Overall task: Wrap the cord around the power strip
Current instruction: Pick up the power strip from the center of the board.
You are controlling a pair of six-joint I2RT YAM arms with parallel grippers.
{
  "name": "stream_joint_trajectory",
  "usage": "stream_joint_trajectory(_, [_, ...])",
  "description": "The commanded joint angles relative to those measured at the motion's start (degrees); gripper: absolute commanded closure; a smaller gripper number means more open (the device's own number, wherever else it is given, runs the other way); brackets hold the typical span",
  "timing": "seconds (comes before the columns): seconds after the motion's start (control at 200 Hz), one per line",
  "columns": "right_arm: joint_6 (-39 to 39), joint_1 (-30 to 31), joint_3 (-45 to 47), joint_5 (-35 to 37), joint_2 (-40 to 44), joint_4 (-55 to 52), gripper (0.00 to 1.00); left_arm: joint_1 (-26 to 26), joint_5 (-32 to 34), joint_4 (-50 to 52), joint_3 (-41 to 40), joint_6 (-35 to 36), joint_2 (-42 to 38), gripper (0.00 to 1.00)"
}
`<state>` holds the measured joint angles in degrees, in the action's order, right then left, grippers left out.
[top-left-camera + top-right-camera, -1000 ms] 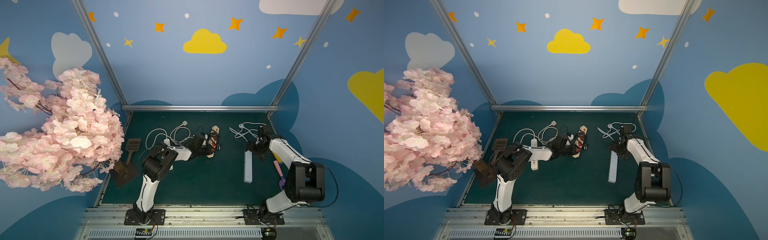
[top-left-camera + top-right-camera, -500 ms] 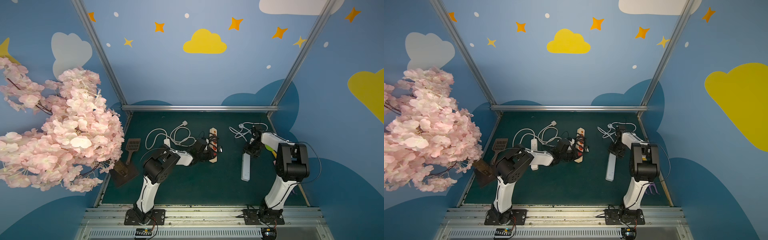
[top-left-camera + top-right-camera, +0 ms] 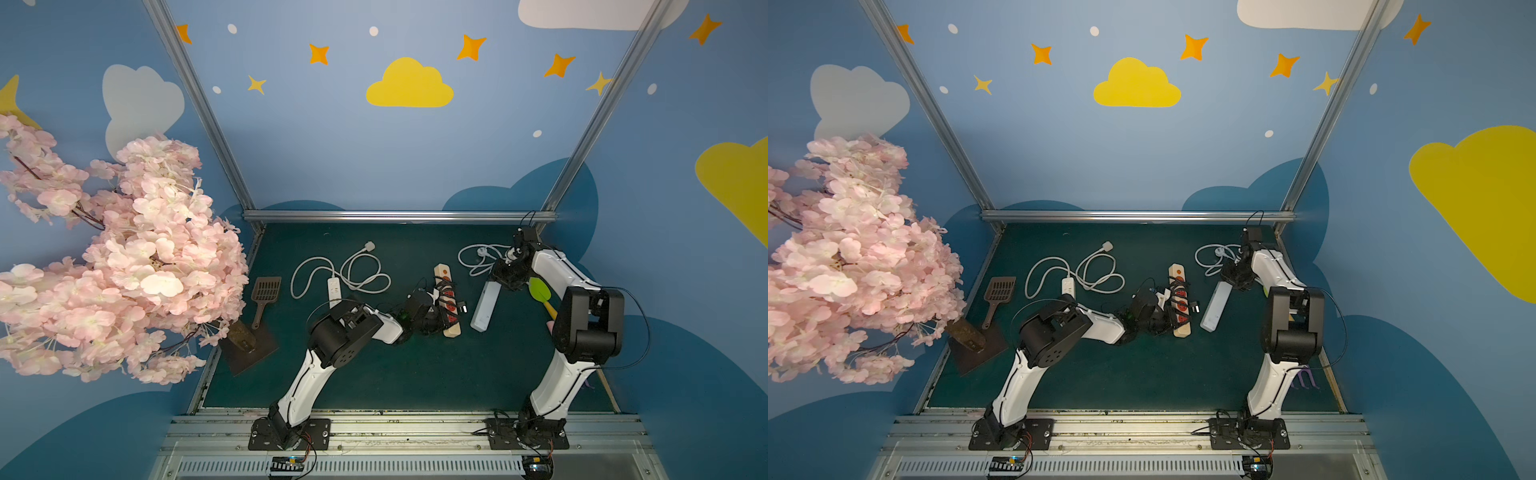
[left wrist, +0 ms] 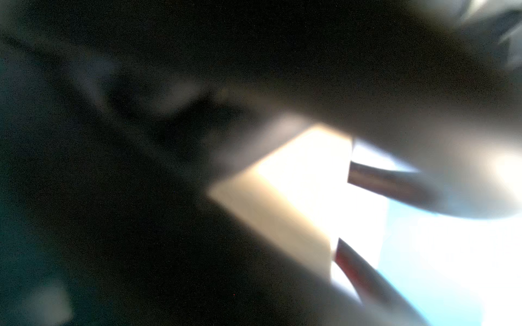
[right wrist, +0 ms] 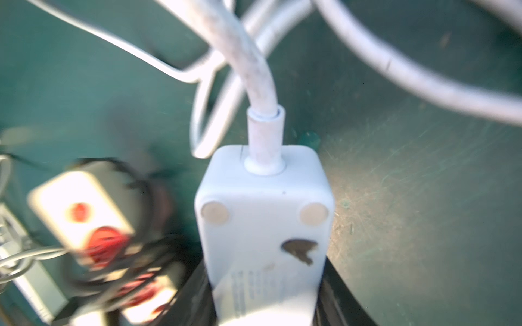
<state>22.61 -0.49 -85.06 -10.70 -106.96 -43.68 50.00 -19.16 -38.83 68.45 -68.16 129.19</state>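
The right gripper (image 3: 497,281) was clamped on the cord end of the white power strip (image 3: 483,308), which stretched slantwise over the green mat (image 3: 415,374) toward the right side. In the right wrist view the face of the strip (image 5: 265,225) with two round feet was turned to the camera, and dark fingers (image 5: 336,302) pressed against its long edges. Its white cord (image 3: 473,258) left the end of the casing and lay in loose loops on the mat toward the back rail, unwrapped. Just beside it, toward the middle, lay the cream power strip (image 3: 444,274) with red sockets, several turns of black cord (image 3: 448,287) wound across its middle. The left gripper (image 3: 436,322) sat low against that strip's near half with its jaws clamped around it. Whether a strand of the black cord was pinched between them could not be told, since the left wrist view was only a blur of dark shapes and one pale edge. Farther left a second white strip (image 3: 334,286) lay with its own cord (image 3: 316,266) sprawled in open curves. A brown slotted scoop (image 3: 264,291) lay near the mat's left edge by the pink blossom branch (image 3: 124,257), and a green spatula (image 3: 540,289) lay beside the right arm.
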Motion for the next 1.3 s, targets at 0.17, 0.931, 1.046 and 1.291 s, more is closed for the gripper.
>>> stream_joint_trajectory(0.17, [2.08,-7.07,-8.1,-7.59,9.27,-4.28,0.86,5.39,-9.01,17.05,13.95,-5.55,12.92,0.97])
stream_joint_trajectory(0.931, [6.39,-4.42,-19.8,-11.57,3.63,-2.65,0.89,4.6,-10.72,12.96,10.21,-15.13,9.51,0.35])
stream_joint_trajectory(1.046, [6.26,-3.48,-19.88,-11.71,3.36,-2.28,0.89,4.49,-12.03,14.25,10.48,-14.73,7.56,0.27])
stream_joint_trajectory(1.291, [3.73,-2.27,-20.99,-12.22,2.95,-3.67,0.9,1.86,-8.73,12.16,-0.08,-13.82,-1.89,0.25])
